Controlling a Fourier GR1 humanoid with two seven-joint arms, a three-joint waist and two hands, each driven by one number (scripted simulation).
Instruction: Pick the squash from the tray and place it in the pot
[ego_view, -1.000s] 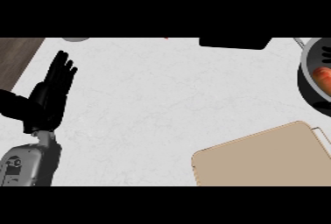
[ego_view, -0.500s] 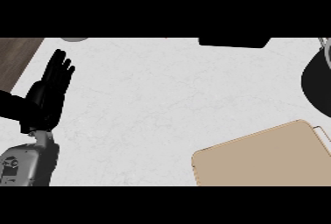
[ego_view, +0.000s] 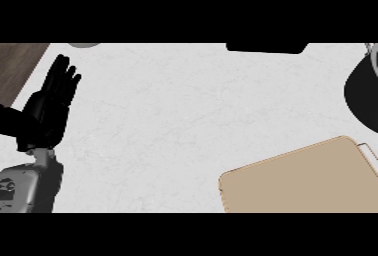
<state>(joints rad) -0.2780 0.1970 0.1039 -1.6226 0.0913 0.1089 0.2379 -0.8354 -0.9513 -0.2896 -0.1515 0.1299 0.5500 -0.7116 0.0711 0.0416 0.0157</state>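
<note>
Head view. Left hand (ego_view: 48, 107) rests at the left edge over the counter (ego_view: 184, 110), fingers straight, close together, holding nothing; slightly further left than a second ago. Right hand out of frame. Tan tray (ego_view: 303, 180) lower right, visible part bare. Pot (ego_view: 363, 92) now mostly cut off by the right edge; the orange-red item seen inside it earlier no longer shows. Squash not visible now. Judgement: likely already in the pot.

The bench (ego_view: 184, 110) looks like pale, veined matt stone. The tray (ego_view: 303, 180) at four o'clock is smooth matt tan. The strip (ego_view: 18, 62) at ten o'clock shows wood grain.
</note>
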